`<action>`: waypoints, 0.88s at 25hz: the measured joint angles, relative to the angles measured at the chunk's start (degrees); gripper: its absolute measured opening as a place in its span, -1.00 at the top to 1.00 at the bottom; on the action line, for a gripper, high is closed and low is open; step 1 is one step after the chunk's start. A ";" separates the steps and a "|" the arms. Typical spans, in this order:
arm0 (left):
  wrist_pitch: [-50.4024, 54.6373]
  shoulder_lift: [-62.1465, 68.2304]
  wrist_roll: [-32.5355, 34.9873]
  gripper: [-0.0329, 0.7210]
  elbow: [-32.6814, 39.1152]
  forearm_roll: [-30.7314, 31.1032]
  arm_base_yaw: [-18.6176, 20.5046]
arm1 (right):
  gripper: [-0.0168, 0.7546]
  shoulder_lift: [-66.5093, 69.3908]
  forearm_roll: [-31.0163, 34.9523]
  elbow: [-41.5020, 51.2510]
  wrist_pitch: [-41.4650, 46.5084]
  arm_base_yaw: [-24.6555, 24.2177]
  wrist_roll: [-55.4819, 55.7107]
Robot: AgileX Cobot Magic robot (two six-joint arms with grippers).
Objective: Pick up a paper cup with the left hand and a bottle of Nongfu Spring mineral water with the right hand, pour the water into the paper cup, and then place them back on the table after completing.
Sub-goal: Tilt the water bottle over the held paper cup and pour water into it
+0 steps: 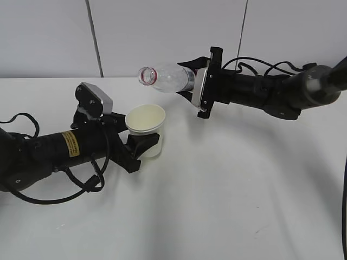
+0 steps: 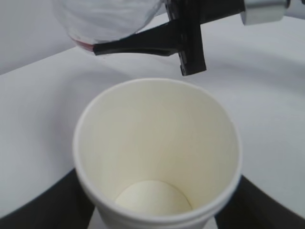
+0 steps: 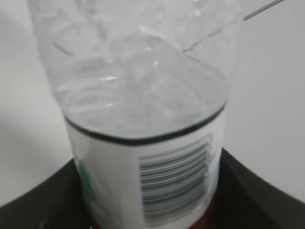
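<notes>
My left gripper (image 1: 142, 145) is shut on a white paper cup (image 1: 145, 122), tilted with its mouth up and slightly toward the left. In the left wrist view the cup (image 2: 157, 148) looks dry inside. My right gripper (image 1: 191, 76) is shut on a clear, uncapped water bottle (image 1: 165, 77) with a red neck ring, held about level, its mouth pointing left, above and just behind the cup. The bottle's white barcode label (image 3: 157, 181) shows low in the right wrist view. The bottle (image 2: 107, 21) also shows above the cup in the left wrist view. No water stream shows.
The white table (image 1: 227, 206) spreads around both arms. A grey panelled wall (image 1: 162, 32) stands behind. Black cables (image 1: 81, 184) loop beside the left arm, and more cables (image 1: 260, 67) run over the right arm.
</notes>
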 joint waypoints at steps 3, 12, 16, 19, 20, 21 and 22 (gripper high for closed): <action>1.83 0.00 0.00 -0.27 0.00 0.22 0.00 | -0.24 0.00 0.00 0.00 0.00 -0.33 -1.53; 2.74 -1.10 0.00 -0.27 -0.05 0.66 0.00 | -0.23 0.00 0.32 0.00 0.23 -0.66 -8.30; 3.32 -1.17 0.00 -0.27 -0.05 0.66 0.00 | -0.23 0.00 0.76 0.00 0.23 -0.66 -11.29; 4.19 -1.24 0.00 -0.27 -0.05 0.88 0.00 | -0.23 0.00 1.70 0.00 0.23 -0.66 -12.51; 4.53 -1.31 0.00 -0.27 -0.05 0.94 0.00 | -0.23 0.00 1.99 -0.10 0.23 -0.66 -12.95; 4.82 -1.31 0.00 -0.27 -0.05 0.99 0.00 | -0.23 0.00 2.15 -0.10 0.23 -0.66 -13.72; 4.96 -1.31 0.00 -0.27 -0.05 1.05 0.00 | -0.23 0.00 2.41 -0.10 0.23 -0.66 -14.43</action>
